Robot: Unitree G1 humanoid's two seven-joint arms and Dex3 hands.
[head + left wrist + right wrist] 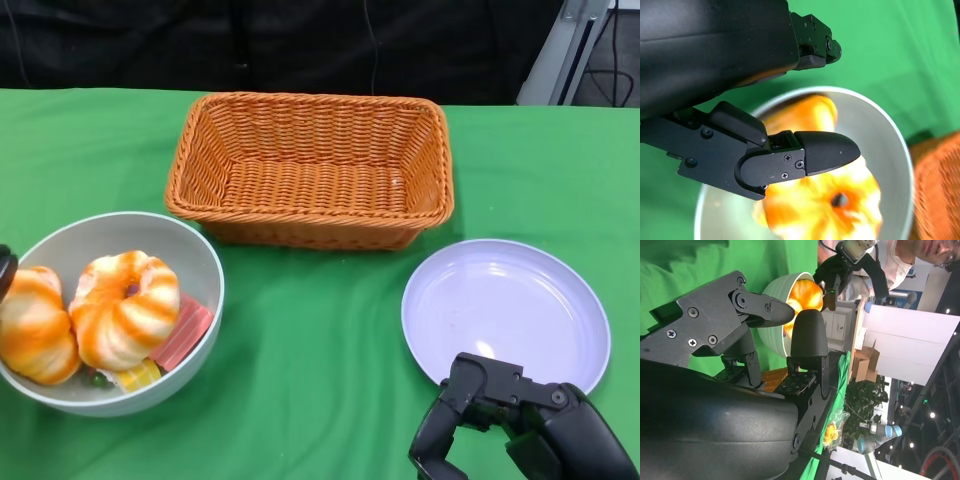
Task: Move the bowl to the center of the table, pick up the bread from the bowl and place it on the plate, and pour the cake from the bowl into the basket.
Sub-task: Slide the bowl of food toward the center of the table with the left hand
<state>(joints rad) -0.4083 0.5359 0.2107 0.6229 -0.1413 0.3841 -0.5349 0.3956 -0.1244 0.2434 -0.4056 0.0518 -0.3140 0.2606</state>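
Left hand (790, 95) fingers apart, empty, hovering just over bowl (890, 145) with bread (825, 210). Right hand (520, 420) open, empty, beside plate (505, 310).

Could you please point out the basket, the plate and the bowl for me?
basket (300, 180), head view, woven floor inside.
plate (510, 305), head view, bare middle of the dish.
bowl (195, 255), head view, bare inner wall near the rim.

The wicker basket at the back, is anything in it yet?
Empty. The head view shows only the bare woven floor of the basket; the bread and cake pieces lie in the bowl.
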